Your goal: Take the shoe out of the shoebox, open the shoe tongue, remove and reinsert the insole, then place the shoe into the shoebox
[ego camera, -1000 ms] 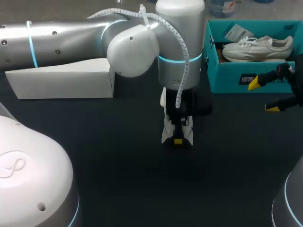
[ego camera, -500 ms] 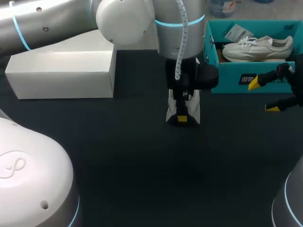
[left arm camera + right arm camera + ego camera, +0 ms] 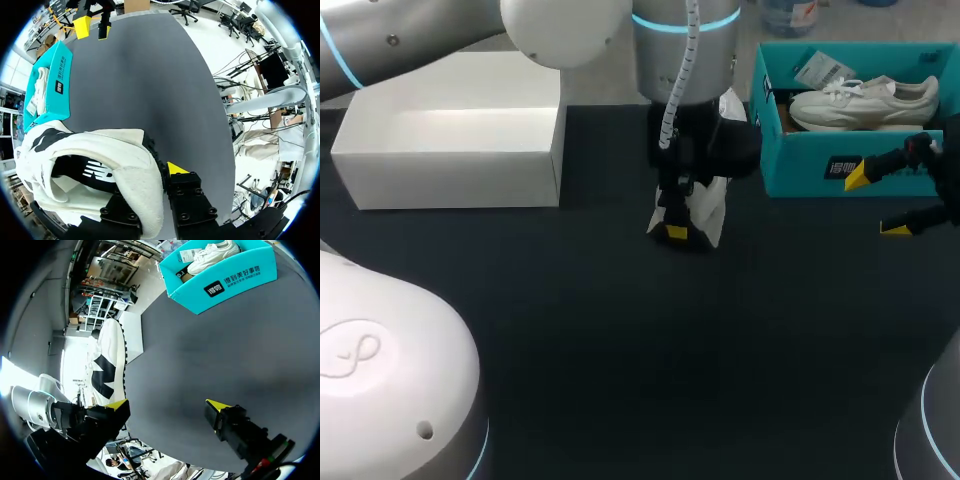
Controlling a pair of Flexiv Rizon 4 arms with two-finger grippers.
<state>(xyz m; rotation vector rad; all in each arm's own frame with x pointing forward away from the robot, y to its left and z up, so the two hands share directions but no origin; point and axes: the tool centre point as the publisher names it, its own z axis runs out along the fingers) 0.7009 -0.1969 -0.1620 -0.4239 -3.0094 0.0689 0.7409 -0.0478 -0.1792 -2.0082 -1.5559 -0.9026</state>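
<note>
Because the left gripper (image 3: pixel 157 176) is clamped only on the padded collar of the shoe (image 3: pixel 708 208), with the shoebox (image 3: pixel 800 172) at its 2 o'clock and the right gripper (image 3: pixel 876 202), jaws apart, at 3 o'clock, the shoe may pivot or slip free.

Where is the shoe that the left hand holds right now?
In the head view, the shoe is in the left hand near the middle of the table, just left of the teal shoebox and right of the white box.
</note>
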